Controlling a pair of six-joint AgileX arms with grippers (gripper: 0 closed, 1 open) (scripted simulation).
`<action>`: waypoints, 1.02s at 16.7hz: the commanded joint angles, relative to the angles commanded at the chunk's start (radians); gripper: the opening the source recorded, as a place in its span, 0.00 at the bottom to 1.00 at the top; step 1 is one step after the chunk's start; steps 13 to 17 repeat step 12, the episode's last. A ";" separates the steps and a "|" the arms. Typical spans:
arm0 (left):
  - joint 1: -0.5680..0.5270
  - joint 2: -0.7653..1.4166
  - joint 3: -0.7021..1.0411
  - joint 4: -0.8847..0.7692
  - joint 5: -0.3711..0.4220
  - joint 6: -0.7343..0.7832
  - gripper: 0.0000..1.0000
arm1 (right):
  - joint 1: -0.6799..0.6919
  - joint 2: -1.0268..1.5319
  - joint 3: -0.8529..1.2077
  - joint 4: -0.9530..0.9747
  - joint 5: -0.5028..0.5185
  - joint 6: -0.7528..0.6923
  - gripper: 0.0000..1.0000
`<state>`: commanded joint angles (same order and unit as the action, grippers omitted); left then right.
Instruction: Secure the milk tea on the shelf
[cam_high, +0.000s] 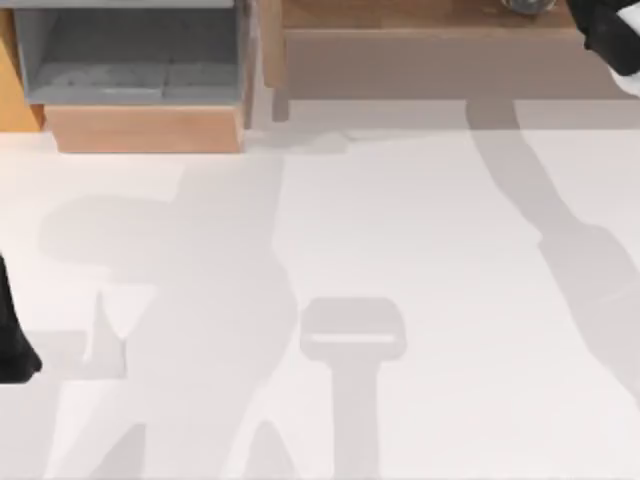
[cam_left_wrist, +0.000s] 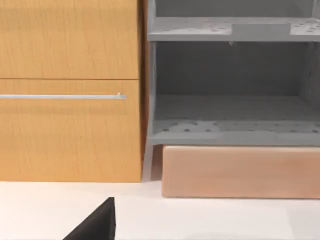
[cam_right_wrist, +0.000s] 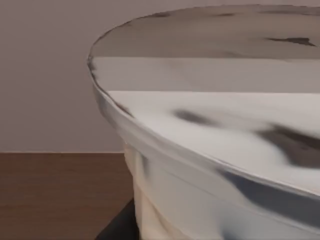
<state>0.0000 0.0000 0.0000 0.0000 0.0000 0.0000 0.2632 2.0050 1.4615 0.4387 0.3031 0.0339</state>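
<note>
- Two arms at the table; right arm (cam_high: 612, 35) reaches to the far right corner of the top view, over the shelf (cam_high: 400, 14).
- Milk tea cup (cam_right_wrist: 215, 150): seen close from the right wrist camera. Pale, glossy side wall, slightly rippled, flaring up to a thin rim. Flat sealed lid, white with grey-and-dark mottled streaks.
- Cup position: standing on the brown wooden shelf board, brown wood grain visible beside its base in the right wrist view, plain pale wall behind. In the top view a small part of its rim (cam_high: 528, 5) shows at the far edge, on the shelf, just beside the right arm.
- Right gripper (cam_right_wrist: 119, 225): one dark part shows low against the cup's base, appears to touch it. Cannot tell whether the fingers are spread or clamped on the cup.
- Shelf: long light-brown board, duller grey-brown face beneath its edge, wooden upright (cam_high: 271, 45) at its left end.
- Left arm (cam_high: 12, 345): parked at the left edge of the table (cam_high: 420, 220). A dark tip of the left gripper (cam_left_wrist: 97, 225) shows in the left wrist view; finger spacing cannot be told.
- Left wrist camera faces a grey-lined box (cam_left_wrist: 230, 110) with a pale wood front, beside an orange wooden cabinet (cam_left_wrist: 70, 125) with a thin metal handle (cam_left_wrist: 62, 97).
</note>
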 joint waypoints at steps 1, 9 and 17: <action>0.000 0.000 0.000 0.000 0.000 0.000 1.00 | 0.000 0.000 0.000 0.000 0.000 0.000 0.60; 0.000 0.000 0.000 0.000 0.000 0.000 1.00 | 0.000 0.000 0.000 0.000 0.000 0.000 1.00; 0.000 0.000 0.000 0.000 0.000 0.000 1.00 | 0.000 0.000 0.000 0.000 0.000 0.000 1.00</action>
